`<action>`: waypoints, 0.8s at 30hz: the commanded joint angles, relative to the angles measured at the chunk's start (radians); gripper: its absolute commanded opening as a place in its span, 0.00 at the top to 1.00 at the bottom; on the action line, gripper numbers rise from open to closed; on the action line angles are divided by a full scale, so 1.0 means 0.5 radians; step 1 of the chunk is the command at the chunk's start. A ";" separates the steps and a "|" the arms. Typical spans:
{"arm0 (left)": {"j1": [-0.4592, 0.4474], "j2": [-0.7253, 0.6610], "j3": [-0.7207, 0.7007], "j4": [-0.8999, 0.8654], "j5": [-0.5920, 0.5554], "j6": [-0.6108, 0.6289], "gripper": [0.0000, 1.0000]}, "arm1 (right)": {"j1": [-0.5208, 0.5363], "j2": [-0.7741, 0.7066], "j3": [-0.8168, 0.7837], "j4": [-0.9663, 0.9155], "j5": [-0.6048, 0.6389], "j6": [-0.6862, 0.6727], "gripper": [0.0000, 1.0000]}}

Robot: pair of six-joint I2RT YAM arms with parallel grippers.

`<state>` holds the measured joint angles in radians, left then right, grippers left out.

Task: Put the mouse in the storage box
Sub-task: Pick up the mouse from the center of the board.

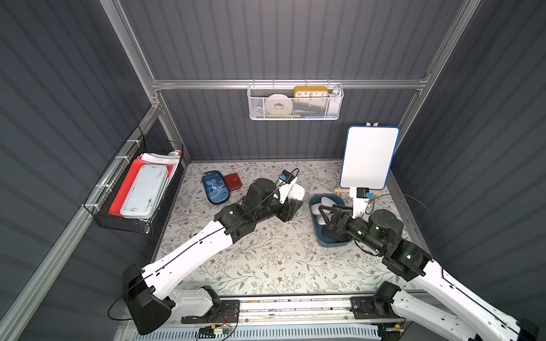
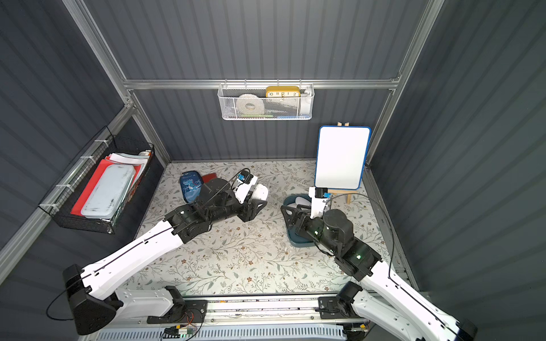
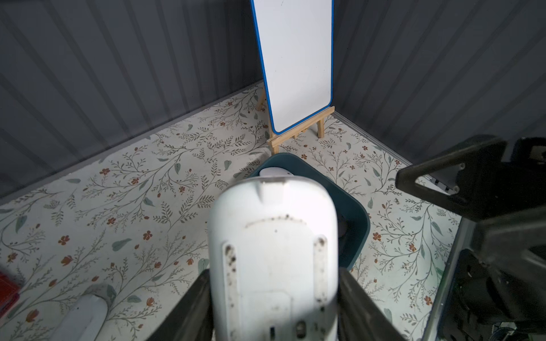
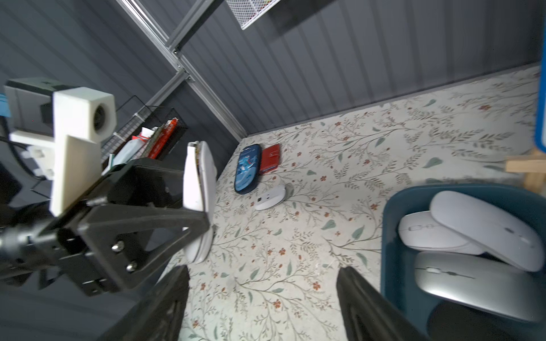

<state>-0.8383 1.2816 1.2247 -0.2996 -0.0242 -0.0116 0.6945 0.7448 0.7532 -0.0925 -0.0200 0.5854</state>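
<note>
mouse [image 3: 273, 251] gripped; clock [image 2: 282, 91] numerals 10 through 2

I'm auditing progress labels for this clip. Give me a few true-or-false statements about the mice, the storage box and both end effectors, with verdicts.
1. The left end effector grips a white mouse. True.
2. The storage box is empty. False: mice lie in it.
3. The right end effector holds a mouse. False: its jaws stand open with nothing between them.
4. A second mouse lies on the tabletop, outside the box. True.
</note>
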 commanded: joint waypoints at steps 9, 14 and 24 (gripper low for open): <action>-0.008 -0.151 -0.192 0.243 0.120 0.376 0.54 | -0.004 0.229 0.096 0.355 -0.395 0.265 0.22; -0.008 -0.149 -0.224 0.245 0.137 0.361 0.54 | 0.002 0.465 0.233 0.385 -0.432 0.285 0.28; -0.008 -0.158 -0.243 0.233 0.138 0.343 0.54 | 0.007 0.799 0.399 0.498 -0.526 0.288 0.42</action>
<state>-0.8383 1.2270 1.1103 -0.2081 0.0269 0.1474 0.6956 1.1229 0.9138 0.1204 -0.2562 0.7307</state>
